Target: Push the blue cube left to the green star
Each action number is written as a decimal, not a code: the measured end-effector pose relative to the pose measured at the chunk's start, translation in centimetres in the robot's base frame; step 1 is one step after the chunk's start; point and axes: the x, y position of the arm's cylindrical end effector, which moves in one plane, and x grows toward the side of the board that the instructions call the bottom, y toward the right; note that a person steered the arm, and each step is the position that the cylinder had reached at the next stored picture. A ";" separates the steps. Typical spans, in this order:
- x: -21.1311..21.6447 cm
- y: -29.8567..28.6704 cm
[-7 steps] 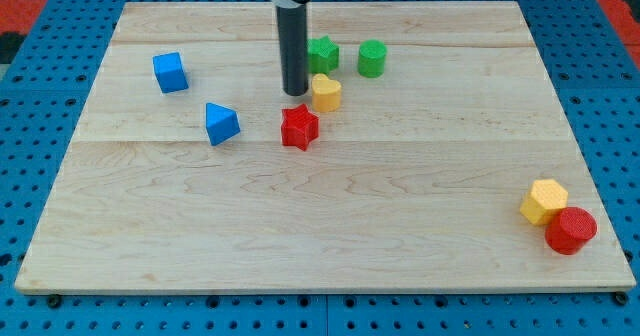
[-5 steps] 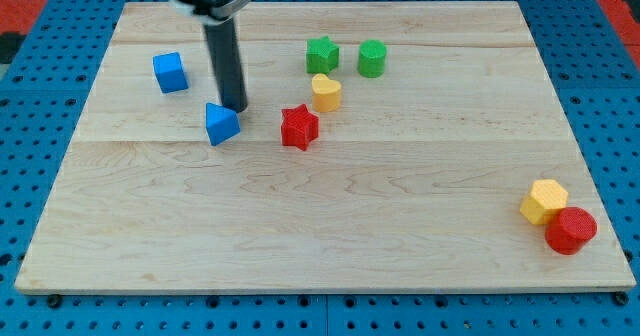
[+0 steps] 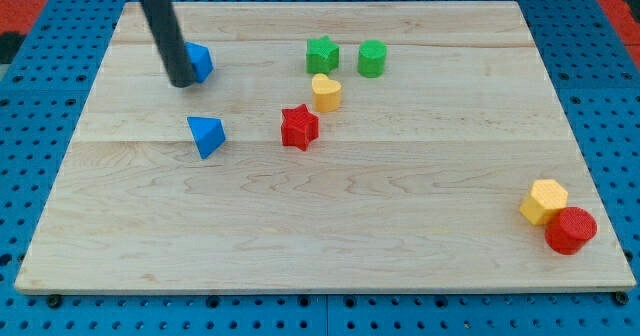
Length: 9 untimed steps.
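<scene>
The blue cube [image 3: 200, 61] sits at the board's upper left, partly hidden behind my rod. My tip [image 3: 183, 82] rests against the cube's left side. The green star [image 3: 322, 54] lies to the cube's right, near the view's top centre, well apart from it.
A blue triangular block [image 3: 206, 135] lies below the cube. A yellow heart [image 3: 325, 92] and a red star [image 3: 299, 127] sit below the green star. A green cylinder [image 3: 372, 58] is right of the star. A yellow hexagon [image 3: 543, 200] and a red cylinder [image 3: 571, 229] sit at the lower right.
My rod swept left from the green star, past the blue triangular block, to the blue cube's left. The cube shifted right and the triangular block moved slightly left and down.
</scene>
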 end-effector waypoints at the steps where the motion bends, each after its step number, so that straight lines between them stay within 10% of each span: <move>1: -1.9 -2.6; 9: -9.1 4.4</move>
